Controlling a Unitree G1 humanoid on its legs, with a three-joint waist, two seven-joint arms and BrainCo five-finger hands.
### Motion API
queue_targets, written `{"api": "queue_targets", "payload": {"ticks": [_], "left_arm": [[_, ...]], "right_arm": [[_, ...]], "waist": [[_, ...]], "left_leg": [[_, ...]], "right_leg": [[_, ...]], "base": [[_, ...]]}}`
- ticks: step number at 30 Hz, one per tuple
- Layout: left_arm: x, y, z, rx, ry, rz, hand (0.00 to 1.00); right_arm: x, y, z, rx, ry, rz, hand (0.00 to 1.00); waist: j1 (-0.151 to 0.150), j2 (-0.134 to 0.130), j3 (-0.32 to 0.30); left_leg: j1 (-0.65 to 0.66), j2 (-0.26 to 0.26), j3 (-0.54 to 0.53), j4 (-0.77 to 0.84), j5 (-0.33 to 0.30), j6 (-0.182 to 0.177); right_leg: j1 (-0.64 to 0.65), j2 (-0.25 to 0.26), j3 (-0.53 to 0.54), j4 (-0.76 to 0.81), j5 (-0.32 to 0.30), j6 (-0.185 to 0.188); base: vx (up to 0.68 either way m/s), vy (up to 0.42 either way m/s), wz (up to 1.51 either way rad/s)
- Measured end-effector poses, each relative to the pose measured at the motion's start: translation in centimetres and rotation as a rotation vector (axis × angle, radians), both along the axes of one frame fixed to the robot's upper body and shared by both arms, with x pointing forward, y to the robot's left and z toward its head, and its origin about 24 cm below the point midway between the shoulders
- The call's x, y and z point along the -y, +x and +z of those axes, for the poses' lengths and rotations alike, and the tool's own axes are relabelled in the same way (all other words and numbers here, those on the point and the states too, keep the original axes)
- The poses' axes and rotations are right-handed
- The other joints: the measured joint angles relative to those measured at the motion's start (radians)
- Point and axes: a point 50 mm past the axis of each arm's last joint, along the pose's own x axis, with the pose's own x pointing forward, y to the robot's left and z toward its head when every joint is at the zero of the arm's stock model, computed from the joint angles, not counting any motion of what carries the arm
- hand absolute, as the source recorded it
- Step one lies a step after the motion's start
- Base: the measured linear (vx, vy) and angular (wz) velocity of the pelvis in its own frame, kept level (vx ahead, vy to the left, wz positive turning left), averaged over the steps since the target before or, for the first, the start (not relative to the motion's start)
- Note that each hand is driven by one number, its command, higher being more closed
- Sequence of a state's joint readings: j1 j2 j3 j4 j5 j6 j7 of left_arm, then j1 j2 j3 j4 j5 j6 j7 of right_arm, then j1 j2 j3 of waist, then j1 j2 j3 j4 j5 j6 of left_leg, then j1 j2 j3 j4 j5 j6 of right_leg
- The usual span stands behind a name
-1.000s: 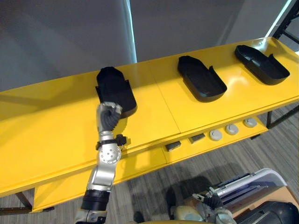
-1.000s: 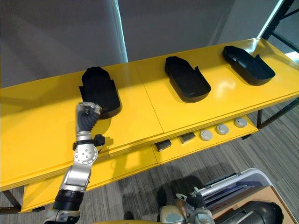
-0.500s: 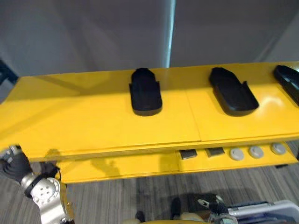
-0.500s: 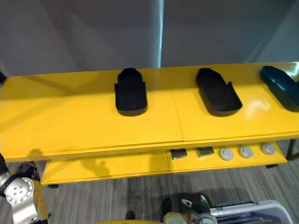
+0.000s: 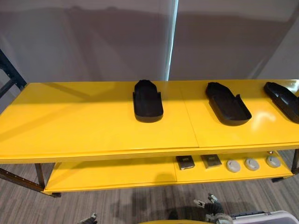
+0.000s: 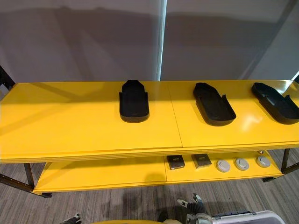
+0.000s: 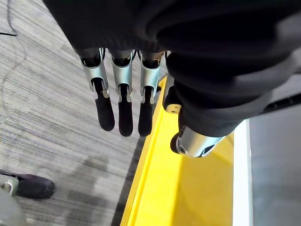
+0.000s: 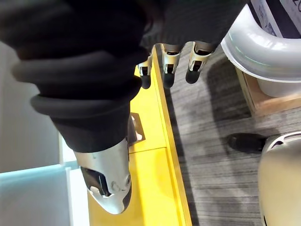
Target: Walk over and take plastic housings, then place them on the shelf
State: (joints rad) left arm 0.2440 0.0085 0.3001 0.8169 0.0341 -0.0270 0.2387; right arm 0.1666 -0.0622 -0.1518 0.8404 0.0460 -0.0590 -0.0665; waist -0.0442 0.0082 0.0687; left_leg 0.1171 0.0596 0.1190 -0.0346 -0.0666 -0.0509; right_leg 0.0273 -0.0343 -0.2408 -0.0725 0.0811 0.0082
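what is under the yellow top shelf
A lower shelf holding two dark square parts and three grey round discs, all toward the right. Its back strip is covered by the top shelf.

Three black plastic housings flat along the yellow shelf, apart from left hand and right hand.

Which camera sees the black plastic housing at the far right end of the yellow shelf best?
The right eye view: the rightmost black plastic housing shows nearly whole on the yellow shelf. The left eye view cuts off its right side. Both wrist views face the grey floor and the shelf's edge.
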Motion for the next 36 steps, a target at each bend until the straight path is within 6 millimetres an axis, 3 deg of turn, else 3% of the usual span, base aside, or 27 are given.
{"api": "queue_targets", "payload": {"ticks": [6,11,16,19,20,23,26,29,30,31,32,33,34,36], "left_arm": [[1.8,1.3,0.0,0.009,-0.014,-0.170,0.00],[2.3,2.6,0.2,0.038,-0.008,-0.242,0.00],[2.4,3.8,0.6,0.080,-0.006,-0.272,0.00],[2.3,4.9,1.1,0.119,0.006,-0.273,0.00],[2.3,5.4,1.3,0.134,0.012,-0.269,0.00],[2.2,7.7,2.1,0.194,0.033,-0.285,0.00],[1.5,9.8,3.1,0.250,0.070,-0.297,0.00],[1.0,10.2,3.5,0.266,0.098,-0.283,0.00],[0.9,10.5,3.8,0.281,0.105,-0.283,0.00],[1.2,10.8,4.0,0.297,0.100,-0.286,0.00],[1.4,11.0,4.0,0.302,0.096,-0.286,0.00],[1.5,11.2,4.1,0.308,0.094,-0.291,0.00],[1.5,11.3,4.2,0.312,0.095,-0.291,0.00],[1.4,11.1,4.2,0.314,0.097,-0.288,0.00]], "right_arm": [[0.1,0.0,0.0,-0.003,-0.015,-0.010,0.00],[0.3,0.1,0.1,0.000,-0.020,-0.016,0.00],[0.2,1.3,0.4,0.025,-0.038,0.024,0.00],[0.0,2.7,0.8,0.056,-0.051,0.060,0.00],[0.0,3.3,1.2,0.076,-0.061,0.071,0.00],[0.1,4.3,1.8,0.116,-0.077,0.082,0.00],[-0.8,5.3,2.3,0.158,-0.073,0.107,0.00],[-2.2,6.4,3.0,0.203,-0.073,0.187,0.00],[-3.0,7.0,3.4,0.228,-0.073,0.224,0.00],[-3.1,6.9,3.4,0.227,-0.078,0.237,0.00],[-3.1,6.6,3.2,0.218,-0.076,0.235,0.00],[-3.3,6.0,2.9,0.199,-0.071,0.237,0.00],[-3.6,5.7,2.7,0.185,-0.063,0.241,0.00],[-3.9,5.5,2.3,0.164,-0.055,0.248,0.00]], "waist": [[-0.007,0.015,0.007],[-0.009,0.013,0.017],[-0.002,0.017,0.047],[0.004,0.001,0.062],[0.000,0.008,0.065],[-0.031,0.027,0.071],[-0.020,0.004,0.086],[-0.019,-0.013,0.109],[-0.012,-0.021,0.115],[-0.013,-0.016,0.122],[-0.014,-0.012,0.125],[-0.022,-0.005,0.129],[-0.024,-0.024,0.125],[-0.015,-0.041,0.117]], "left_leg": [[0.002,0.013,0.029,0.000,-0.009,-0.016],[0.024,0.036,0.054,0.013,-0.024,-0.031],[-0.003,0.059,0.098,0.179,-0.117,-0.054],[-0.053,0.028,0.002,0.283,-0.121,-0.049],[-0.053,0.028,-0.043,0.286,-0.138,-0.050],[-0.028,0.022,-0.038,0.246,-0.162,-0.038],[-0.030,0.001,0.052,0.227,-0.175,-0.015],[-0.038,-0.007,0.204,0.245,-0.172,0.020],[-0.065,-0.001,0.257,0.268,-0.158,0.051],[-0.053,0.000,0.285,0.259,-0.161,0.072],[-0.034,0.000,0.297,0.248,-0.165,0.078],[-0.031,-0.002,0.317,0.242,-0.175,0.094],[-0.031,-0.005,0.331,0.242,-0.179,0.100],[-0.040,-0.010,0.358,0.254,-0.180,0.102]], "right_leg": [[-0.016,0.016,0.028,0.006,-0.005,0.000],[-0.034,0.034,0.051,0.077,-0.055,-0.011],[-0.106,0.051,0.145,0.231,-0.145,-0.017],[-0.147,0.046,0.231,0.266,-0.139,-0.021],[-0.159,0.051,0.250,0.272,-0.135,-0.015],[-0.184,0.061,0.284,0.274,-0.121,0.004],[-0.231,0.084,0.384,0.254,-0.058,0.032],[-0.247,0.103,0.413,0.133,0.133,0.043],[-0.245,0.100,0.386,0.076,0.208,0.062],[-0.279,0.100,0.303,0.241,0.069,0.028],[-0.287,0.098,0.271,0.344,-0.020,0.024],[-0.292,0.075,0.209,0.526,-0.161,0.010],[-0.273,0.043,0.155,0.650,-0.245,0.006],[-0.209,-0.012,0.094,0.730,-0.323,0.026]], "base": [[0.02,-0.009,-0.15],[0.06,-0.018,-0.14],[0.06,-0.006,-0.49],[0.09,-0.001,-0.87],[0.06,0.033,-0.78],[0.04,0.135,-0.46],[-0.03,0.135,-1.02],[-0.21,0.137,-1.71],[-0.24,0.024,-1.35],[-0.21,0.015,-1.12],[-0.13,0.018,-0.53],[-0.10,0.031,-0.10],[-0.10,0.018,-0.04],[-0.10,-0.020,-0.34]]}}
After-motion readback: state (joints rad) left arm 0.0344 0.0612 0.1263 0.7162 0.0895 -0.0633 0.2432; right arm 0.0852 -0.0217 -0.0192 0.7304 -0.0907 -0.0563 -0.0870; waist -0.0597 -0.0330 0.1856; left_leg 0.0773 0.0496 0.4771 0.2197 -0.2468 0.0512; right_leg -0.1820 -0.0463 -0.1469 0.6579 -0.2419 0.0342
